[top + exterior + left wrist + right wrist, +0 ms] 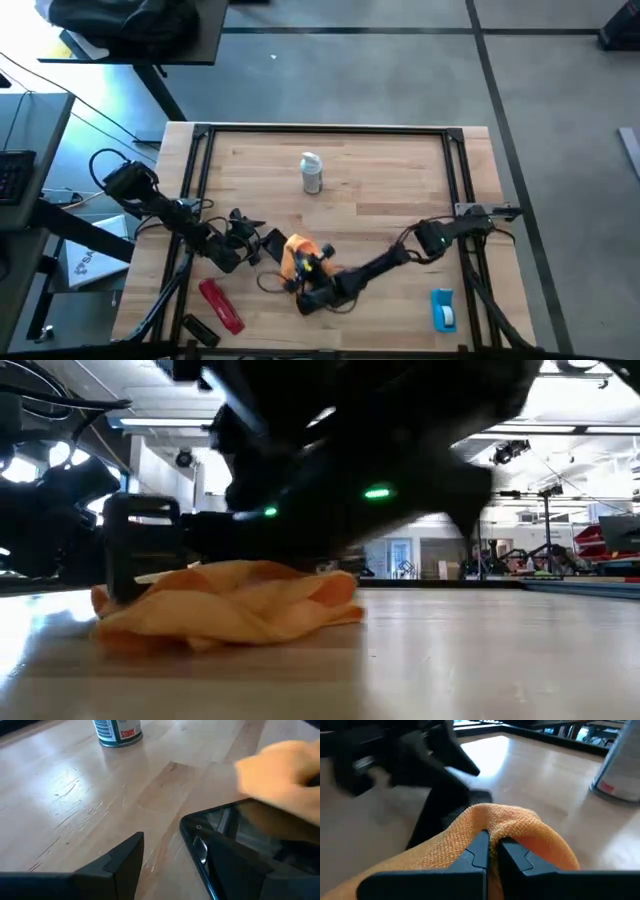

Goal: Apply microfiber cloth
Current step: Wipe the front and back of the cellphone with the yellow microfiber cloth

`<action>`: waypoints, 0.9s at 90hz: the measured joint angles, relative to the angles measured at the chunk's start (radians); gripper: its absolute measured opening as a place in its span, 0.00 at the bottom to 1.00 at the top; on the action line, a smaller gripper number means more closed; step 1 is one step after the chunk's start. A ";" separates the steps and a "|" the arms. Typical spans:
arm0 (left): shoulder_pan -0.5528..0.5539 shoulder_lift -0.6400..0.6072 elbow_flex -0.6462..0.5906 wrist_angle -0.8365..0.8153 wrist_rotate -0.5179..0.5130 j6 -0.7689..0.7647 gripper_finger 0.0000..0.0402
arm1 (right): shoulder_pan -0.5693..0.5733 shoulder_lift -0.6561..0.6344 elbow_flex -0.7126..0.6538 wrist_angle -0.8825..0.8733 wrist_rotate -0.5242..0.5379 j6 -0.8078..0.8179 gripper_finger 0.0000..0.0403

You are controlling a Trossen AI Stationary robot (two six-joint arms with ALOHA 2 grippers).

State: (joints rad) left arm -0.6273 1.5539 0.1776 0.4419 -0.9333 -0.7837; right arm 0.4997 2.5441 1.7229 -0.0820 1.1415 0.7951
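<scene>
Orange microfiber cloth lay bunched on the wooden table, near the front edge, between my two arms. Woven texture and yellowish folds showed up close in the right wrist view. My right gripper was pinched nearly closed on a raised fold of the cloth, fabric squeezed between the fingertips. From the low view the cloth sat crumpled flat on the tabletop, dark arm bulk over it; grip itself hidden there. My left gripper sat just beside the cloth, on its left, fingers spread apart with a flat black device between them; the cloth showed as an orange blur beyond it. Only the wrist views gave the spray can label; the high view showed the can standing upright mid-table, a red oblong object at front left, a blue-and-white item at front right.
</scene>
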 joint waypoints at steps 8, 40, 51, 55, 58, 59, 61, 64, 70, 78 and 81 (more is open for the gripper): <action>0.000 0.000 0.000 0.000 0.001 0.000 0.51 | 0.044 -0.012 -0.001 -0.093 0.004 0.094 0.00; 0.000 0.000 -0.001 -0.002 -0.006 0.000 0.51 | 0.044 -0.102 -0.004 -0.176 0.112 0.031 0.00; 0.000 0.000 -0.001 0.000 -0.007 0.000 0.51 | -0.056 -0.073 -0.005 0.069 -0.020 -0.191 0.00; 0.000 0.000 -0.002 0.002 -0.007 0.000 0.51 | -0.089 -0.051 -0.005 0.220 -0.091 -0.306 0.00; 0.000 0.000 -0.002 0.002 -0.007 0.001 0.51 | -0.111 -0.038 -0.005 0.329 -0.160 -0.403 0.00; 0.000 0.000 -0.002 0.002 -0.007 0.001 0.51 | -0.117 -0.032 -0.005 0.363 -0.181 -0.430 0.00; 0.000 0.000 -0.002 0.002 -0.007 0.001 0.51 | -0.130 -0.020 -0.005 0.427 -0.230 -0.483 0.00; 0.000 0.000 -0.002 0.001 -0.006 0.001 0.51 | -0.148 -0.006 -0.005 0.513 -0.303 -0.538 0.00; 0.000 0.000 -0.002 0.002 -0.007 0.001 0.51 | -0.176 0.016 -0.004 0.565 -0.369 -0.554 0.00; 0.000 0.000 -0.002 0.001 -0.008 0.001 0.51 | -0.190 0.031 -0.004 0.526 -0.360 -0.508 0.00; 0.000 0.000 -0.002 -0.002 -0.007 0.000 0.51 | -0.186 0.033 -0.003 0.508 -0.348 -0.504 0.00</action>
State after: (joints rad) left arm -0.6273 1.5539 0.1758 0.4402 -0.9407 -0.7834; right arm 0.3132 2.5767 1.7202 0.4259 0.7935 0.2911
